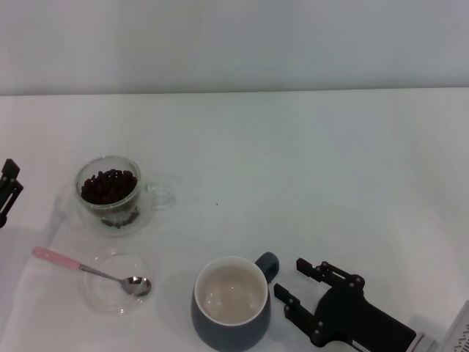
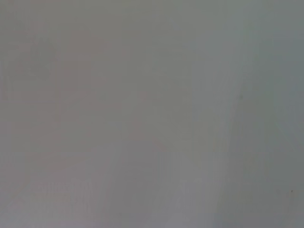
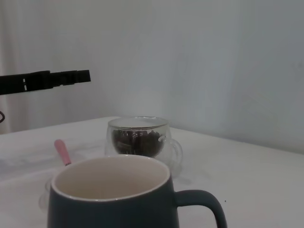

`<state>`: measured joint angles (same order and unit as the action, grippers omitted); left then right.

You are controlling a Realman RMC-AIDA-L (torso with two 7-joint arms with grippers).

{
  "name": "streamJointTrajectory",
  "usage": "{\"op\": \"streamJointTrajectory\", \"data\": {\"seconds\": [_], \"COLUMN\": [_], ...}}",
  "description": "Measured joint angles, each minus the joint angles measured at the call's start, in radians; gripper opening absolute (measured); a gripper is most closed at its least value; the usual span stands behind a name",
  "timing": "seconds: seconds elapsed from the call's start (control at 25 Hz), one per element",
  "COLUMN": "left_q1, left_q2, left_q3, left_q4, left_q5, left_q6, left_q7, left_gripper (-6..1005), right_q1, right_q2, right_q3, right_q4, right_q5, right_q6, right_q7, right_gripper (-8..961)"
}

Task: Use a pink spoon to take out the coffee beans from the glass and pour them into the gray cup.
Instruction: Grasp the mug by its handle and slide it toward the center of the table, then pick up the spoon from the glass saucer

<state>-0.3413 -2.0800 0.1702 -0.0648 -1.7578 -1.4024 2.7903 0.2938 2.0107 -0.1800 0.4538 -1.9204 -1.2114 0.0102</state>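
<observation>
The glass holds dark coffee beans at the left of the table, its handle pointing right. The pink spoon lies in front of it, its metal bowl resting on a flat clear saucer. The gray cup stands at the front centre with a cream inside and nothing in it. My right gripper is open and holds nothing, just right of the cup's handle. My left gripper is at the far left edge. The right wrist view shows the cup, the glass and the spoon handle.
The white table stretches to a pale wall at the back. A white object shows at the front right corner. The left wrist view shows only a blank grey surface. The left arm crosses the right wrist view high up.
</observation>
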Motion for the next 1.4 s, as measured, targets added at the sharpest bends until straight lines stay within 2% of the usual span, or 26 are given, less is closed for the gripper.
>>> {"op": "streamJointTrajectory", "data": {"seconds": [0.24, 0.44, 0.52, 0.64, 0.76, 1.0, 1.12, 1.16, 1.28, 1.4], "left_q1": [0.002, -0.002, -0.003, -0.003, -0.002, 0.044, 0.064, 0.104, 0.133, 0.188], "left_q2": [0.000, 0.000, 0.000, 0.000, 0.000, 0.002, 0.003, 0.003, 0.004, 0.008], "left_q3": [0.000, 0.000, 0.000, 0.000, 0.000, -0.002, -0.002, -0.002, -0.001, 0.003], "left_q4": [-0.002, -0.003, -0.003, -0.003, -0.003, 0.010, 0.016, 0.022, 0.025, 0.070], "left_q5": [0.000, 0.000, 0.000, 0.000, 0.000, -0.002, -0.002, -0.002, -0.012, -0.028], "left_q6": [-0.001, -0.001, -0.001, -0.001, -0.001, -0.014, -0.032, -0.064, -0.084, -0.078], "left_q7": [0.000, 0.000, 0.000, 0.000, -0.002, -0.040, -0.040, -0.042, -0.071, -0.287], "left_gripper": [872, 872, 873, 873, 872, 872, 872, 872, 872, 872], "right_q1": [-0.024, -0.041, -0.043, -0.052, -0.074, -0.117, -0.115, -0.112, -0.101, -0.087], "right_q2": [-0.005, -0.006, -0.006, -0.006, -0.006, -0.006, -0.005, -0.005, -0.003, -0.001], "right_q3": [-0.036, -0.135, -0.164, -0.192, -0.196, -0.128, -0.066, -0.041, 0.033, 0.100], "right_q4": [-0.026, -0.125, -0.152, -0.193, -0.241, -0.330, -0.338, -0.339, -0.345, -0.346], "right_q5": [0.000, 0.000, 0.000, 0.001, 0.006, 0.082, 0.175, 0.208, 0.280, 0.302], "right_q6": [-0.051, -0.156, -0.168, -0.190, -0.225, -0.299, -0.300, -0.297, -0.293, -0.300], "right_q7": [0.061, 0.230, 0.290, 0.346, 0.385, 0.427, 0.406, 0.398, 0.389, 0.389], "right_gripper": [547, 569, 624, 706, 705, 702, 700, 700, 698, 697]}}
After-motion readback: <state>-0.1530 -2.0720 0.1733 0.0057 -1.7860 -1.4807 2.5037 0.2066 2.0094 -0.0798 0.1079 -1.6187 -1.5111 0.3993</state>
